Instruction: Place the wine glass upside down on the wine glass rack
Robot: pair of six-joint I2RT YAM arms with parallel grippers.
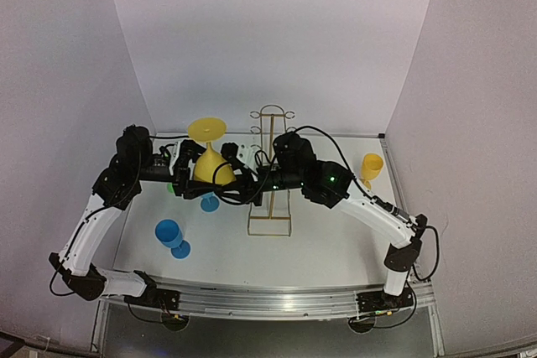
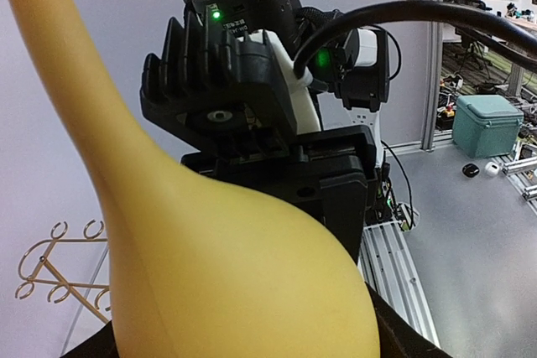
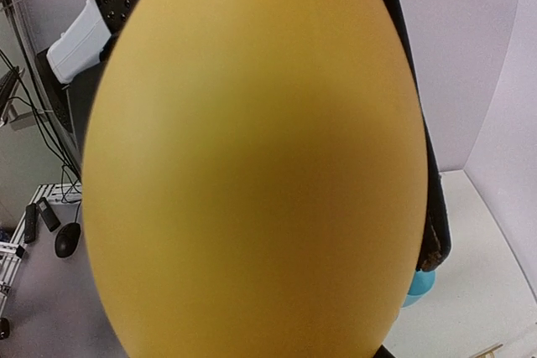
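Arms bent inward, meeting left of wine glass rack [image 1: 272, 107] | left tool [image 1: 188, 180] clamps inverted wine glass [image 1: 210, 163] | right tool [image 1: 238, 180] masked by bowl, grip cannot be told

A yellow wine glass [image 2: 235, 274] fills the foreground; the right arm [image 2: 252, 98] looms just behind, the wine glass rack [image 2: 59, 266] at lower left.
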